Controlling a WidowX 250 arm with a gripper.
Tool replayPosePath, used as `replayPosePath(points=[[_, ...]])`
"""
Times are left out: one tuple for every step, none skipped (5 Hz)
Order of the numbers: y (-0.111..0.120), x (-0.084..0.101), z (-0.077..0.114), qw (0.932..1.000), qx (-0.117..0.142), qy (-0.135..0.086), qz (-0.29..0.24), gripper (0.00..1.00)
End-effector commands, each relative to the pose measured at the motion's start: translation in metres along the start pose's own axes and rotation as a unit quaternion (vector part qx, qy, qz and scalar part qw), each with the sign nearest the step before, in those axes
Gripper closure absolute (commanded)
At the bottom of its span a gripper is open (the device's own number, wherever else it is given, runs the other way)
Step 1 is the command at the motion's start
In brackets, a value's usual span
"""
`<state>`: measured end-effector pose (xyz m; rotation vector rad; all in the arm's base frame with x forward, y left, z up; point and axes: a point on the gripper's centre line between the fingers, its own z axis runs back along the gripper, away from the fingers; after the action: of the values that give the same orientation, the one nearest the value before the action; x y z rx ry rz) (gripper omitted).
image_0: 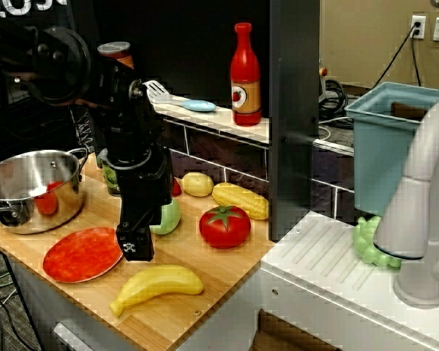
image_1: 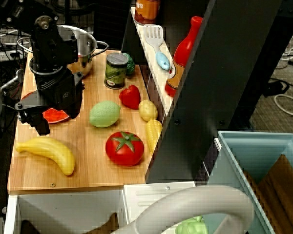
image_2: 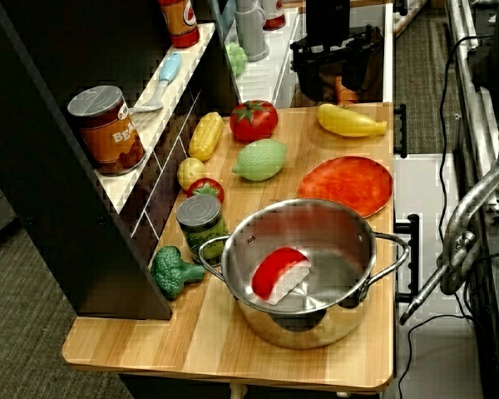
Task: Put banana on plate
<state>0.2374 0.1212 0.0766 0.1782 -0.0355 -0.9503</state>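
The black arm hangs vertically, its tool [image_0: 135,248] pointing down over the plate's [image_0: 80,256] right rim; the fingers are apart. The banana [image_0: 159,285] lies free on the wooden tabletop [image_0: 205,281], just right of the plate. The shelf can [image_2: 108,129] reads "BEA" only.

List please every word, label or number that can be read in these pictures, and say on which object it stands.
"BEA": partial white letters on the orange-labelled can on the shelf; the rest curves out of sight.
Red ketchup bottle: its label shows a tomato picture only, no readable words.
Green jar by the pot: label too blurred to read.
Top left of the front view: cut-off pale letters, not readable.
Banana, plate, gripper: no text.
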Motion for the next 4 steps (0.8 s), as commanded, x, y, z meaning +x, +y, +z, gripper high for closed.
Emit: replayPosePath(points=[[0.000,0.000,0.000,1.0000,0.000,0.000,0.000,0.00],[-0.009,0.000,-0.002,0.9995,-0.020,0.018,0.014,0.00],[-0.014,-0.003,-0.004,0.9988,-0.035,0.021,0.027,0.00],[-0.015,-0.005,-0.009,0.9971,-0.051,0.024,0.050,0.00]])
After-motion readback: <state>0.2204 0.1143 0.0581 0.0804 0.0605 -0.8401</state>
